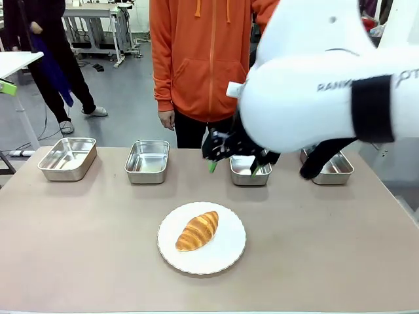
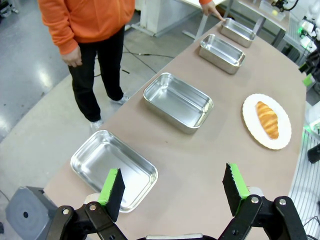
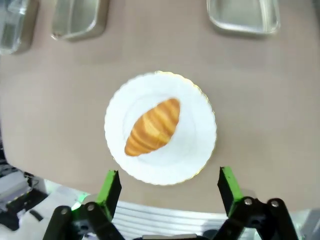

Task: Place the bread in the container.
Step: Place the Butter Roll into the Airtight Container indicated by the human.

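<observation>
Grabbing the bread [image 1: 197, 231] could have gone wrong in a few ways, I think. It looked soft and flaky, so a hard squeeze might have squashed it or broken bits off. It lay slanted on the white plate [image 1: 226, 255], low in the middle of the front picture. A tool that came down turned the wrong way might have pushed it along, or bumped the plate and made it slide on the counter [image 1: 78, 248].

The four shiny pans [image 1: 147, 160] in a row across the top of the counter all looked the same, so the bread might have gone into the wrong one. In the left wrist picture a person's hand [image 2: 212, 7] pointed down at the farthest pan [image 2: 239, 31], in the upper right. I could not tell if it touched. Bread dropped there might have hit that hand.

The right tool [image 3: 169, 176] hung high over the plate with its jaws spread wide. It held nothing and touched nothing. The left tool [image 2: 173, 186] was wide open too, and empty, up above the closest pan [image 2: 114, 169] at the lower left of its picture.
</observation>
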Robot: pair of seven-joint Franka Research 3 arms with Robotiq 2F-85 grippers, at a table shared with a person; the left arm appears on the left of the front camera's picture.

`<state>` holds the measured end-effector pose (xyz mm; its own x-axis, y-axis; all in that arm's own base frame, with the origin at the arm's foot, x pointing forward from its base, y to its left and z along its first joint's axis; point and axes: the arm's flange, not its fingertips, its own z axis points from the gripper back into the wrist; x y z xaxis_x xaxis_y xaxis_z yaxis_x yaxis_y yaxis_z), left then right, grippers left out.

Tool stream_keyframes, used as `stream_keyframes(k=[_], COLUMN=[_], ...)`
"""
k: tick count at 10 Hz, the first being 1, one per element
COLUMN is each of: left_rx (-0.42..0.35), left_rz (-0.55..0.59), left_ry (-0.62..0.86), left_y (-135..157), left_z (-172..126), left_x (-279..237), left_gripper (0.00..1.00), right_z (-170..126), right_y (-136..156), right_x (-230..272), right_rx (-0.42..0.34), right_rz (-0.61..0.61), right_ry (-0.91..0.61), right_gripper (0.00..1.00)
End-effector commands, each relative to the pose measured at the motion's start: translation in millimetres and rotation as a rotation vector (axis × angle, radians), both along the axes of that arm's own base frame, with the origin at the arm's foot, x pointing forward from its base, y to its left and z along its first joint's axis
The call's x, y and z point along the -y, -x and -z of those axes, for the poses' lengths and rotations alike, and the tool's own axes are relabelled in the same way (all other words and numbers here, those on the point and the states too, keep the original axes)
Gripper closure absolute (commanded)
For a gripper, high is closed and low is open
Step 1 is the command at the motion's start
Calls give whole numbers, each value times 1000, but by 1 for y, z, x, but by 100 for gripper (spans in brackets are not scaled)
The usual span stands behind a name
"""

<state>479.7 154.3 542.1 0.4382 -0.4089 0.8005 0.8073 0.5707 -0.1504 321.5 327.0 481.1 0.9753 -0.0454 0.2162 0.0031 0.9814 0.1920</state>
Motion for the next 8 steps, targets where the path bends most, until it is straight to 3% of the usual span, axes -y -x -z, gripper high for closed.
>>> stream_keyframes(k=[1, 4, 8], left_rx=[17, 17, 17], left_rz=[8, 8, 8], left_ry=[3, 3, 3], left_y=[1, 1, 1], left_z=[-1, -1, -1], left_x=[0, 0, 0], left_gripper=[0, 0, 0], right_z=[1, 42, 101], right_y=[1, 5, 4], right_x=[-37, -75, -99], right_rx=[-87, -215, -197], right_rz=[170, 362, 486], right_ry=[14, -17, 34], right_gripper=[0, 0, 0])
